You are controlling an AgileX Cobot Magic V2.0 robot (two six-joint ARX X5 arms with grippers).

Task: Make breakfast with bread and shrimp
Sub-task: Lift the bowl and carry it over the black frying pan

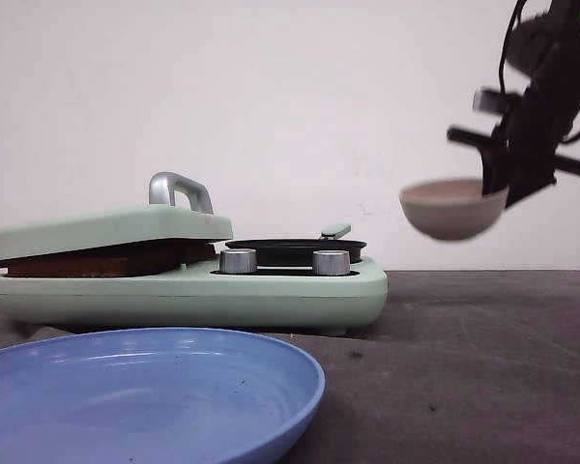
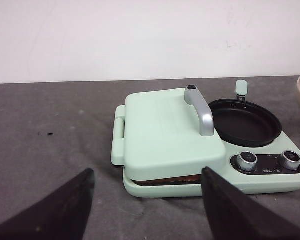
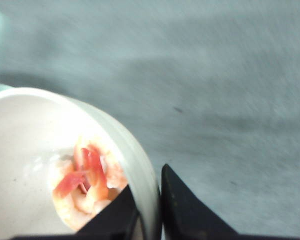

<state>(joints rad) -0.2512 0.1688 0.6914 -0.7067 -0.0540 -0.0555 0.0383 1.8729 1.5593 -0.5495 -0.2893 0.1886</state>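
The bread shows only as a brown crust edge (image 1: 106, 261) clamped under the shut lid (image 2: 165, 132) of the mint-green breakfast maker; the same strip of crust (image 2: 165, 179) is seen in the left wrist view. My right gripper (image 1: 498, 184) hangs high at the right, shut on the rim of a beige bowl (image 1: 452, 208). Pinkish-orange shrimp (image 3: 87, 182) lie in the bowl (image 3: 25, 150), with my right gripper (image 3: 145, 200) pinching its wall. My left gripper (image 2: 147, 171) is open and holds nothing, in front of the maker.
A black round pan (image 1: 295, 249) sits on the maker's right half behind two silver knobs (image 1: 239, 261). A blue plate (image 1: 145, 396) lies near the front edge at the left. Dark table surface (image 1: 483, 367) stretches to the right under the bowl.
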